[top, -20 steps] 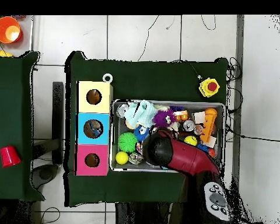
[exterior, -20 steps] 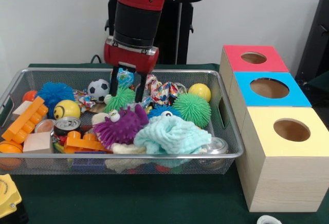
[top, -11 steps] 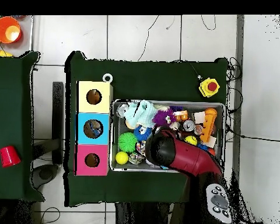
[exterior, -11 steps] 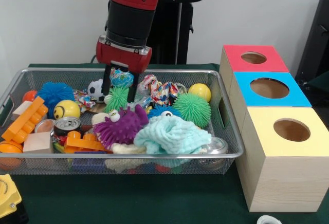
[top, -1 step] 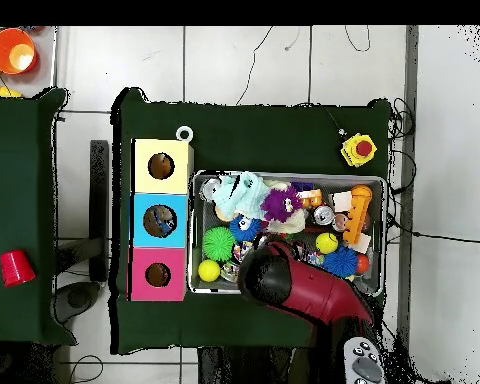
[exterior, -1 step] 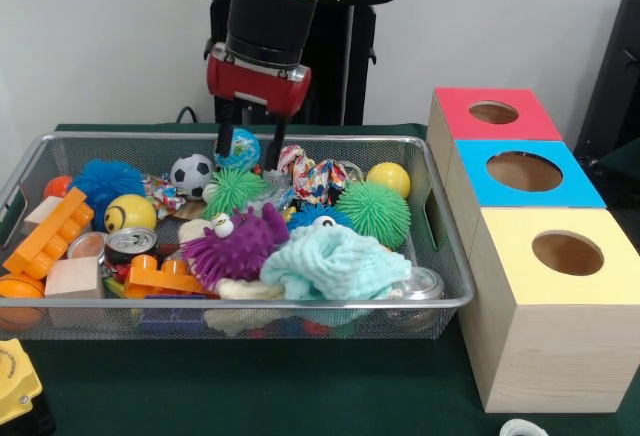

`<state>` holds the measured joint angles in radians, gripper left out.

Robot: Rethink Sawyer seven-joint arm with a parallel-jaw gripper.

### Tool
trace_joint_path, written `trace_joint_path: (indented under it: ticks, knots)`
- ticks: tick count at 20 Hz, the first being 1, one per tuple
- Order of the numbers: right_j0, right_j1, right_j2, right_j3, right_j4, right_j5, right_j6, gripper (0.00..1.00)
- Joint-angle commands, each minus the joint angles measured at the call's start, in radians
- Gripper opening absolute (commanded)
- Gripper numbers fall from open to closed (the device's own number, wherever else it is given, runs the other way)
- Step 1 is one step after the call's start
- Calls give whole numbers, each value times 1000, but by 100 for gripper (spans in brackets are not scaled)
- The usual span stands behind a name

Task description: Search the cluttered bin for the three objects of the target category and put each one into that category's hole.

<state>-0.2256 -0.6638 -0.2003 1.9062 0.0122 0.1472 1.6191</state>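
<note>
Front view, nearest: a soft teal cloth [exterior, -1 step: 335, 261] and a purple spiky toy [exterior, -1 step: 237, 244] in the wire bin [exterior, -1 step: 447, 256]. Farther back, the gripper [exterior, -1 step: 247, 148] is open by a small glossy blue ball [exterior, -1 step: 241, 149], still in the clutter. Round and slick, it could slip free once gripped.
</note>
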Motion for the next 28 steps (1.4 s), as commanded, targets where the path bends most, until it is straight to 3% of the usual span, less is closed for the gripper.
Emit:
trace_joint_path:
  ticks: [1, 16, 28]
  knots:
    - [-4, 44, 67, 100, 21, -102, 248, 100]
    - [18, 55, 105, 130, 72, -167, 284, 100]
    - [52, 138, 122, 106, 121, -268, 296, 100]
